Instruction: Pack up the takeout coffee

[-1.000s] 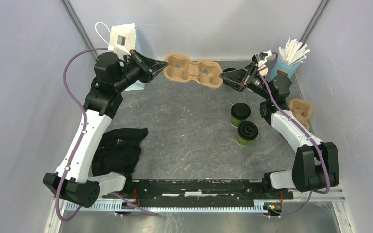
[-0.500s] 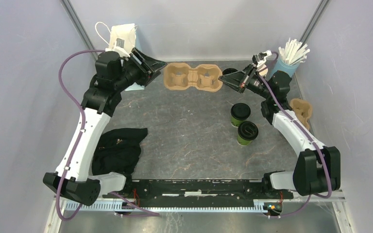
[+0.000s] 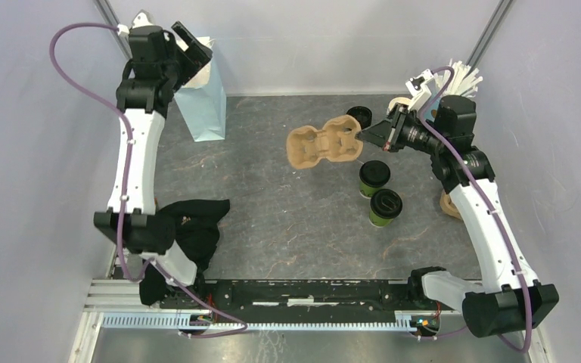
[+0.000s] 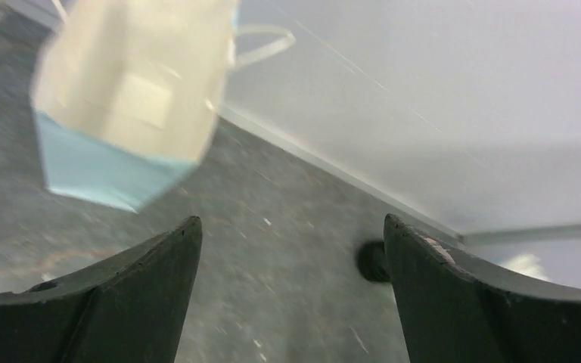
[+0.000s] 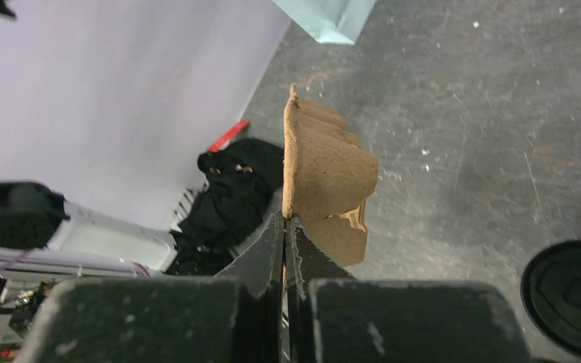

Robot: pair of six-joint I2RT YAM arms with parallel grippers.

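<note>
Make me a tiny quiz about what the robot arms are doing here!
1. True or false: the right gripper is pinching the edge of the cardboard carrier.
2. Where are the two green coffee cups? A inside the carrier; B standing on the table; C held by the right gripper.
3. Fill in: the jaws of the left gripper stand ___.
Key: 1 true; 2 B; 3 open.

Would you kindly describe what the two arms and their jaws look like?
The left arm and right arm both have white link shells with black joints and bases. A purple cable loops along each. The jaws are black, wedge-shaped and taper to thin tips.
</note>
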